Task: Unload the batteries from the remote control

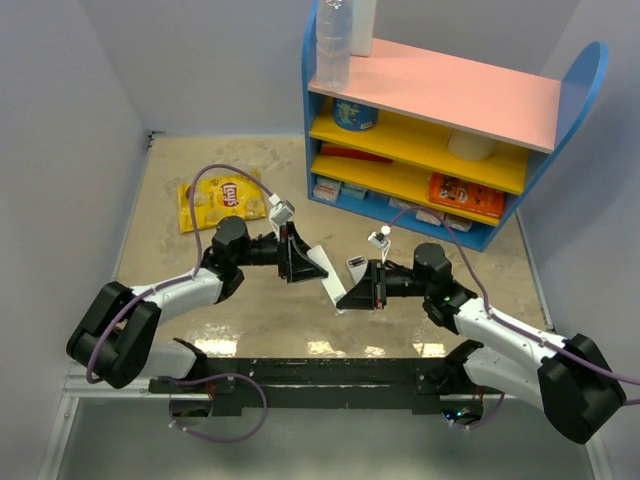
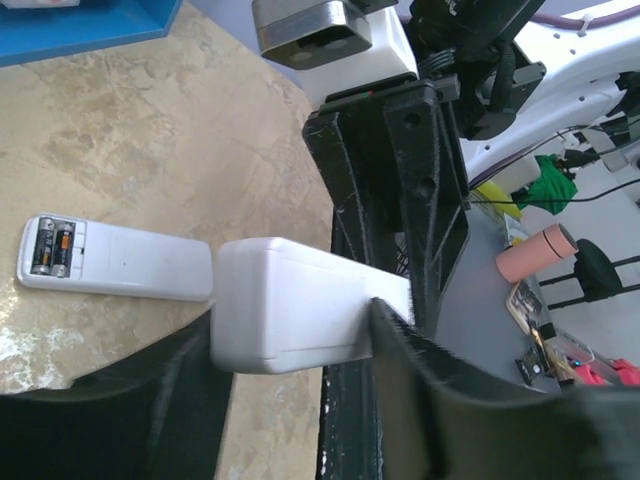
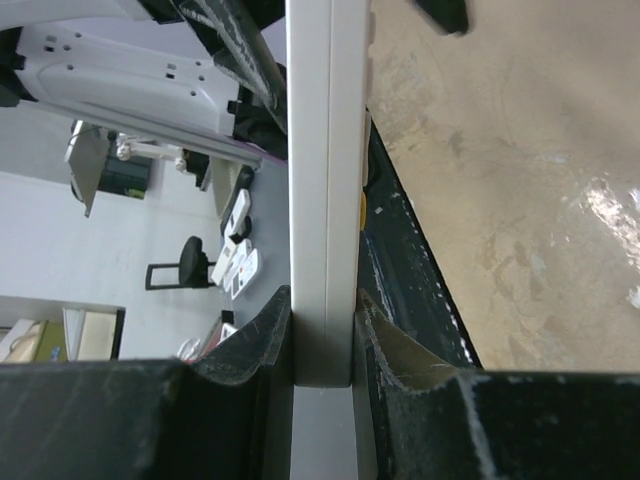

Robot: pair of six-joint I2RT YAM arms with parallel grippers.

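In the left wrist view the remote control (image 2: 120, 262) lies on the table, white back up. Its slot is open, with the two batteries (image 2: 52, 247) side by side inside. Both grippers are on a different thing, a wider white slab-like device (image 2: 295, 305), well above the table. My left gripper (image 2: 295, 340) is closing across one end of it. My right gripper (image 3: 322, 330) is shut on the faces of the other end (image 3: 325, 200). In the top view the device (image 1: 330, 288) spans between the left gripper (image 1: 316, 272) and the right gripper (image 1: 346, 300).
A blue shelf unit (image 1: 440, 120) with boxes and a can stands at the back right, with stacked clear cups (image 1: 335, 40) on top. A yellow chip bag (image 1: 222, 200) lies at the back left. A small white piece (image 1: 355, 265) shows beside the right gripper. A black rail (image 1: 330, 375) runs along the near edge.
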